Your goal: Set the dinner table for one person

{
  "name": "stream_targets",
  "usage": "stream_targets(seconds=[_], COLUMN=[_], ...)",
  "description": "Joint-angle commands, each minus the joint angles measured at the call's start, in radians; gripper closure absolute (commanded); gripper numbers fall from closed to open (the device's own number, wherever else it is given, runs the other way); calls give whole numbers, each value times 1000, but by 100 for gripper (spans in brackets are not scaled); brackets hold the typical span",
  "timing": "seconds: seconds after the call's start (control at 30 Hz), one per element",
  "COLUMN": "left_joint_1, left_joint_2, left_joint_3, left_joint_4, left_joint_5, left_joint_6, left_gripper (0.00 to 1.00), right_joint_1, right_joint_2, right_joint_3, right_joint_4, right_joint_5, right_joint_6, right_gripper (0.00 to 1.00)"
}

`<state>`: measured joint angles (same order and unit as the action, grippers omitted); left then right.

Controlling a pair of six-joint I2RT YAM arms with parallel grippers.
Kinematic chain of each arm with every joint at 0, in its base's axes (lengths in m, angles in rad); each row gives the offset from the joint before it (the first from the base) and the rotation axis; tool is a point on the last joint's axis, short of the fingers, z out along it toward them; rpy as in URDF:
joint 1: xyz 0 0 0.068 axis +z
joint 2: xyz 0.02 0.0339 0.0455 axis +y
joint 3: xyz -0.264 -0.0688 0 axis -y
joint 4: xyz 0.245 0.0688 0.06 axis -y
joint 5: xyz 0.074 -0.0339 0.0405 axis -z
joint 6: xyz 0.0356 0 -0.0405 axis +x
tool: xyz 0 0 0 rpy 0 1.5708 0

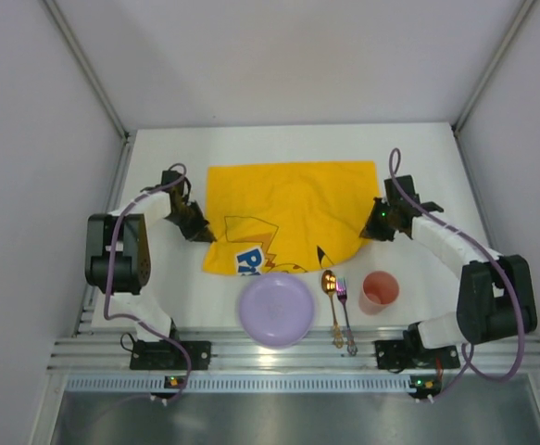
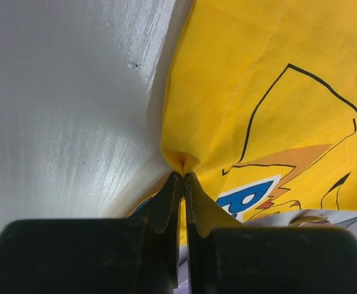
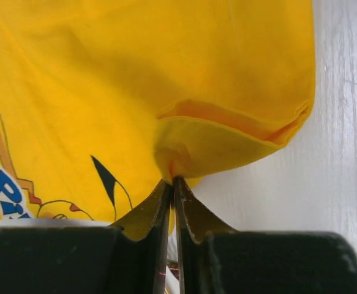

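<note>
Room: White walls (image 1: pixel 279 56) stand on three sides of the dinner table (image 1: pixel 163 278). It is a big, flat, white top with metal rails (image 1: pixel 279 357) along its near edge.

Dinner table: It fills the middle of the top view. Everything else lies on it. Both arms are fixed at its near edge.

Yellow mat (image 1: pixel 288 209): This cloth lies in the middle of the table, towards the far side. It has a black line drawing and some blue letters on it. Its far edge lies flat and straight. Its near right corner is folded up.

Left gripper (image 2: pixel 182 177): It is squeezed tight on the left edge of the yellow mat. The two black fingers are pressed together, and a small pucker of cloth sits at their tips.

Right gripper (image 3: pixel 173 180): It is squeezed tight on the near right corner of the yellow mat. The cloth is folded over just past the tips, so the underside shows.

Purple plate (image 1: pixel 277 309): It is round and sits close to the near edge of the table. Its far rim meets the near edge of the yellow mat.

Gold spoon (image 1: pixel 330 301): It lies just to the right of the purple plate.

Fork (image 1: pixel 346 320): It lies right beside the gold spoon, on the spoon's right.

Pink cup (image 1: pixel 379 290): It stands to the right of the fork, on the bare table.
</note>
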<state>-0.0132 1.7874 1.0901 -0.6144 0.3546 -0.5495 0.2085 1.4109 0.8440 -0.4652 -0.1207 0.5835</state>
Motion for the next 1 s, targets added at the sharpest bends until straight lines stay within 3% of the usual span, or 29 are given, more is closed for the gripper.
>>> stream_targets(seconds=[0.0,0.07,0.1,0.13,0.17,0.2,0.27,0.33,0.4,0.5,0.6,0.7,0.8,0.97], left_joint_1=[4,4,4,5,5,4,4,4,-2,-51,-167,-292,-341,-407], left_joint_2=[-40,-19,6,12,12,-5,-35,-94,-169,-277,-333,-359,-373,-352], left_joint_3=[34,63,80,117,134,161,181,195,174,89,-11,-143,-270,-358], left_joint_4=[1,-17,-37,-56,-74,-118,-163,-208,-222,-194,-174,-124,-26,67], left_joint_5=[-29,-32,-40,-61,-77,-92,-143,-160,-157,-77,-26,-19,18,67], left_joint_6=[16,16,16,13,5,-1,-18,-20,-17,9,25,-4,-61,-79], left_gripper=[100,100,95,82,64,35,8,2,2,12,17,20,26,32], right_joint_1=[12,11,11,11,12,9,11,11,11,11,9,8,8,5], right_joint_2=[-44,-47,-50,-53,-69,-76,-117,-151,-194,-253,-300,-340,-391,-443], right_joint_3=[102,124,148,162,176,203,222,242,256,271,277,250,199,136], right_joint_4=[10,-19,-35,-73,-93,-136,-168,-208,-254,-338,-449,-530,-556,-559], right_joint_5=[-22,-31,-27,-4,10,27,59,75,82,114,159,161,151,135], right_joint_6=[-40,-48,-53,-53,-57,-63,-79,-89,-99,-94,-80,-76,-71,-68], right_gripper=[90,57,40,3,0,0,0,0,0,0,0,0,0,0])
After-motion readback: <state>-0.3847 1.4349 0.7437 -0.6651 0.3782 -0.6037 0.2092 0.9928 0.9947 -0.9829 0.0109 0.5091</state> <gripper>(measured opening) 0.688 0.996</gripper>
